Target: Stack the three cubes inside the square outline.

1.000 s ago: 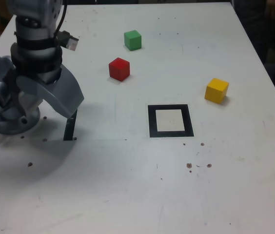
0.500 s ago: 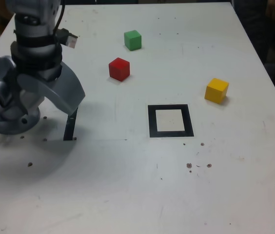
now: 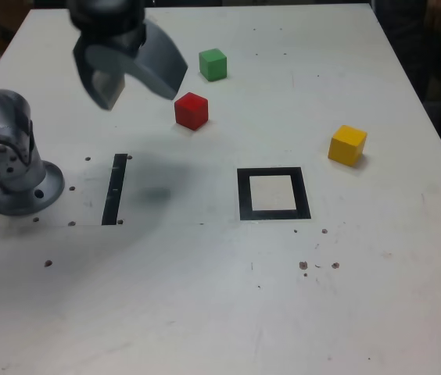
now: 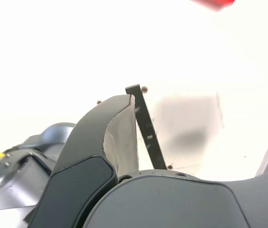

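Your gripper (image 3: 130,74) is hovering with jaws spread wide and empty, above the table between the black tape strip and the red cube (image 3: 191,110). Green cube (image 3: 213,64) is sitting behind it, yellow cube (image 3: 348,145) near the exterior view's right edge, outline (image 3: 274,194) mid-table, holding nothing.

I work in what looks like a robotics lab: my base (image 3: 13,183) is bolted to a scuffed white tabletop (image 3: 228,305) marked with black tape (image 3: 116,200).

We count three cubes: one red (image 3: 191,110), one green (image 3: 213,64), one yellow (image 3: 348,145). We count one square outline (image 3: 274,194), one tape strip (image 3: 115,188), one gripper (image 3: 130,72) and one table (image 3: 228,305).
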`<action>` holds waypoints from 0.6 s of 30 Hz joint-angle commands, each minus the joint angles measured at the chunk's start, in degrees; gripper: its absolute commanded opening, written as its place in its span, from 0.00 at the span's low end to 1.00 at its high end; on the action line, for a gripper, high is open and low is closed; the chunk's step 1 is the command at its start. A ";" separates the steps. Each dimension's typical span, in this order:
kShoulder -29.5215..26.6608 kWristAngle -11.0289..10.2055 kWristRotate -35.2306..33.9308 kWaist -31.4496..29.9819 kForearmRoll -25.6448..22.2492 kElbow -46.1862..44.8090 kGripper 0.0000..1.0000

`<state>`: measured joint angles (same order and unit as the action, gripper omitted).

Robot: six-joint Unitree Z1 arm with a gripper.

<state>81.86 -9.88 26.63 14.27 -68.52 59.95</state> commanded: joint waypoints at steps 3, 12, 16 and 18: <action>5.83 -1.83 3.41 2.93 -1.40 5.20 0.99; 16.16 -4.00 12.51 9.67 4.55 6.42 0.98; 19.52 -4.99 13.08 9.94 5.97 5.15 0.97; 21.67 -5.38 13.14 9.92 6.46 5.08 0.97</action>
<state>101.97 -14.99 39.69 24.11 -62.42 64.95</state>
